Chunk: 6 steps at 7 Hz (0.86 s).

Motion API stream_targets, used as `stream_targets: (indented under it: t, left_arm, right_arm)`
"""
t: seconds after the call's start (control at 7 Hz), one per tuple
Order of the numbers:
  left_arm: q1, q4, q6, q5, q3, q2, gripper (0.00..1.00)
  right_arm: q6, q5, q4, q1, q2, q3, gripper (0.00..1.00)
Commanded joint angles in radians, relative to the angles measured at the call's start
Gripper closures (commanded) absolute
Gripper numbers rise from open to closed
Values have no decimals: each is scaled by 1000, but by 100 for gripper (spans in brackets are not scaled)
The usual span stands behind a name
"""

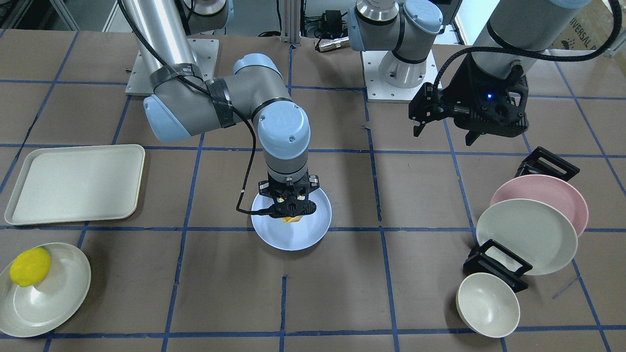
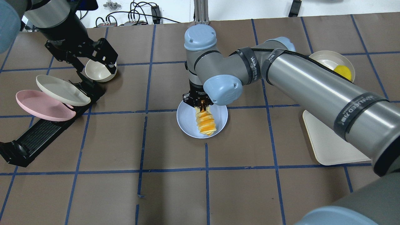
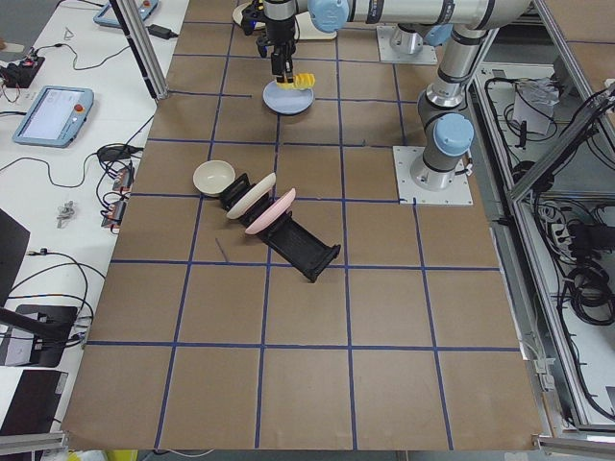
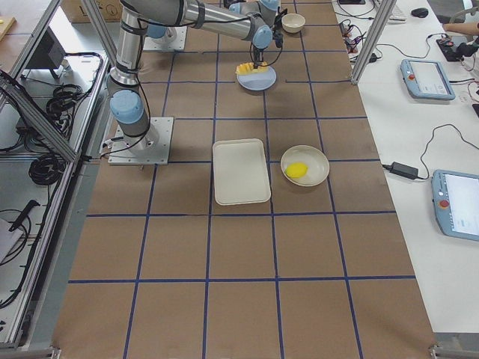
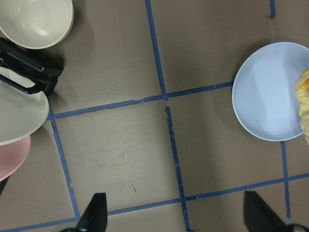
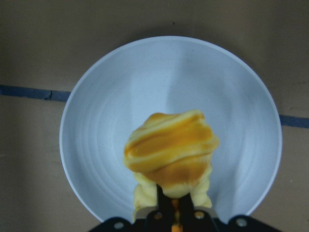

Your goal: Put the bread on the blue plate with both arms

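The right gripper is pinching the bread by one end, jaws almost closed. It is suspending the bread over the blue plate, evidently for lowering; contact cannot be confirmed. The left gripper is hanging wide open and empty, far left beside the dish rack, apparently standing clear.

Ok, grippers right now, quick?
Left gripper: open, empty.
Right gripper: shut on the bread, over the blue plate.
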Motion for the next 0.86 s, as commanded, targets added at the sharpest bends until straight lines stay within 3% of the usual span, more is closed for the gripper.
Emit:
stream_targets:
  t: [0.0,0.14,0.29,0.43,0.71]
  left_arm:
    - [5,-7,-5,-8,16,3,0]
    - [7,-8,-2,-14,11,0,0]
    - [1,-17,3,19,8,9,0]
    - [5,-39,-17,11,10,8,0]
    - [-14,-37,-147,4,13,9,0]
  right_arm:
    - [-12,-6,-36,-3,19,-12,91]
    - [-28,-9,-36,-4,21,-22,91]
    - [-28,-1,-36,-6,24,-35,41]
    - [-20,2,-46,-4,19,-38,1]
    - [-20,-4,-46,-3,19,-36,0]
